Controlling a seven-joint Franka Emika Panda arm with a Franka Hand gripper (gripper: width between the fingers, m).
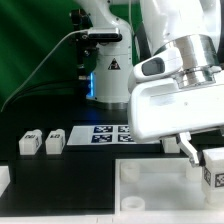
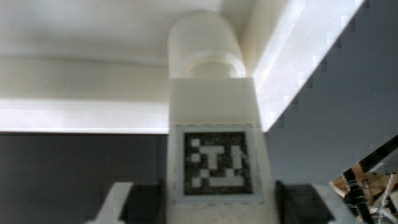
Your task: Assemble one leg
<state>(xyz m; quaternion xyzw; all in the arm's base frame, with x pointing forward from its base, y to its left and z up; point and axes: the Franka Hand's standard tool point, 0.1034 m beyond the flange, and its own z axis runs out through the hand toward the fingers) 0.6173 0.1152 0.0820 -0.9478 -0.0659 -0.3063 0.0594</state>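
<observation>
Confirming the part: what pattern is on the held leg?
The leg is white with a black-and-white square tag; clearest in wrist view.

- The leg (image 2: 215, 110), a white post, sits between the two fingers (image 2: 125, 205) of the gripper (image 2: 215, 208), which press on both its sides.
- A black-and-white square tag (image 2: 217, 160) on it faces the camera.
- Its rounded end (image 2: 210, 45) reaches the white tray (image 2: 89, 75); I cannot tell whether they touch.
- The dark table (image 2: 71, 165) lies behind.
</observation>
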